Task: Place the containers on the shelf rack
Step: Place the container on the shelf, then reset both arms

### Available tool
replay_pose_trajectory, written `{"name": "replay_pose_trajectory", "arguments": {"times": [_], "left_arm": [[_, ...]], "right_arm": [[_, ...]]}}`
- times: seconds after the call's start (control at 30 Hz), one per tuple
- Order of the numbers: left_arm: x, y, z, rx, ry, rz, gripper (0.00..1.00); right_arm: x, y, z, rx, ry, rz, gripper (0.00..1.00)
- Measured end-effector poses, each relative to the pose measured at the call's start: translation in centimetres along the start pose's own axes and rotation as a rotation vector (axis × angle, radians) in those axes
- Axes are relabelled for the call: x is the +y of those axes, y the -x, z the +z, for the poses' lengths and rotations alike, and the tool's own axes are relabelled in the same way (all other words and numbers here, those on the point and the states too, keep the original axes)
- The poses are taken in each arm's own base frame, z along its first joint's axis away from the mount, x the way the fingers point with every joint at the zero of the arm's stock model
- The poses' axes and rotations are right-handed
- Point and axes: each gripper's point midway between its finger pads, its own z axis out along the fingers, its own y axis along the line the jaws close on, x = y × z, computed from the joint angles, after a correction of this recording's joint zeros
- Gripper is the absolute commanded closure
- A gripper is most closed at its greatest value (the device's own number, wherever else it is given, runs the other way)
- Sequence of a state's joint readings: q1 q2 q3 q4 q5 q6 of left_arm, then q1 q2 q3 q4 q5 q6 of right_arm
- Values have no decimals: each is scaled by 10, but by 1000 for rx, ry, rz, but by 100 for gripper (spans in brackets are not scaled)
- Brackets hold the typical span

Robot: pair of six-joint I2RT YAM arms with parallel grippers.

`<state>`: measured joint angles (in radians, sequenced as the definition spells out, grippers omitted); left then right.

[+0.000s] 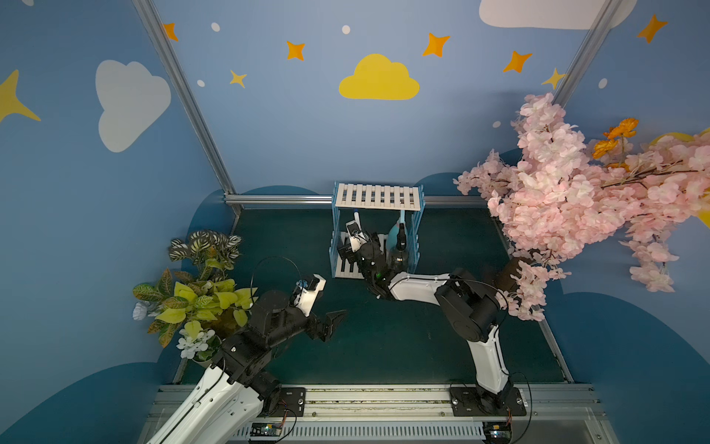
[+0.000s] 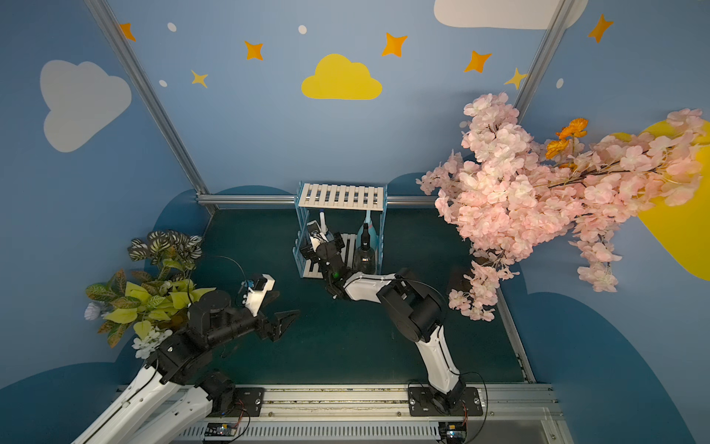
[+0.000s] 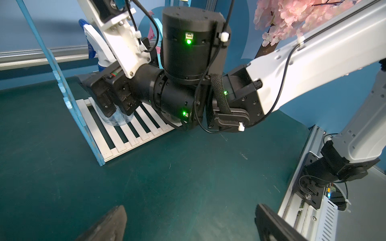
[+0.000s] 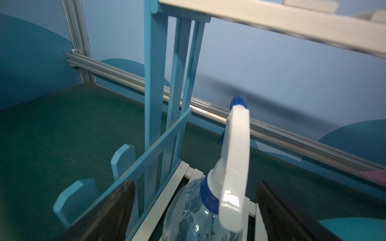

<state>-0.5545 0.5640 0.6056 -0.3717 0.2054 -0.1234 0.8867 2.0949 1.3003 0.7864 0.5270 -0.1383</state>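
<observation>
The shelf rack [image 1: 378, 197] [image 2: 342, 196] stands at the back of the green mat, with white slats and light-blue picket sides. On its lower shelf [image 3: 125, 135] the clear container [image 4: 192, 215] [image 3: 119, 122] with a white-blue trigger stands upright. My right gripper [image 4: 195, 187] [image 1: 355, 246] is open, one finger on each side of that bottle and apart from it. At the rack's right end stand the dark container [image 1: 397, 257] [image 2: 365, 257] and, behind it, the light-blue container [image 1: 392, 235]. My left gripper [image 3: 189, 217] [image 1: 333, 325] hangs open and empty over the mat.
A leafy potted plant [image 1: 199, 292] fills the left edge beside the left arm. A pink blossom branch [image 1: 557, 200] overhangs the right side near the right arm's elbow. The rack's top shelf [image 4: 292, 23] sits just above the right wrist. A metal rail [image 1: 345, 399] runs along the front.
</observation>
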Motion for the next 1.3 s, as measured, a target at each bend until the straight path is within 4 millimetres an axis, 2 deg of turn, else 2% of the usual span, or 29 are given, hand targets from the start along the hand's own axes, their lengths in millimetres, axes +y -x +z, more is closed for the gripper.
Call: {"name": "replay_pose_trajectory", "arguments": {"times": [0.1,0.2,0.27,0.37,0.5,0.6,0.67,0.8,0.93,1.03,1.13,1.3], "left_arm": [[0,0,1,3,1,-1,0],[2,-1,2,7,9,-3,0],[4,-2,3,11,18,-4,0],[8,0,4,4,38,-11,0],[19,5,10,-38,89,-18,0],[32,3,22,-34,142,-23,0],[42,3,32,-25,185,-21,0],[70,-1,50,-12,300,-27,0],[111,-13,56,-27,455,-46,0],[145,-23,46,-41,587,-69,0],[171,-24,28,-86,704,-64,0],[197,-27,6,-168,824,-37,0]], "right_arm": [[-6,0,-12,-3,-15,-12,3],[-13,9,-28,-25,-24,-15,3],[-16,24,-43,-55,-20,-12,3],[-23,60,-72,-126,1,12,3],[-41,100,-114,-211,28,58,3],[-64,113,-147,-226,29,83,3],[-81,112,-168,-200,24,84,3],[-127,98,-205,-125,-22,84,3],[-178,65,-236,-40,-121,98,2],[-215,33,-250,44,-208,112,2],[-252,1,-258,139,-298,137,2],[-311,-54,-262,291,-433,240,2]]}}
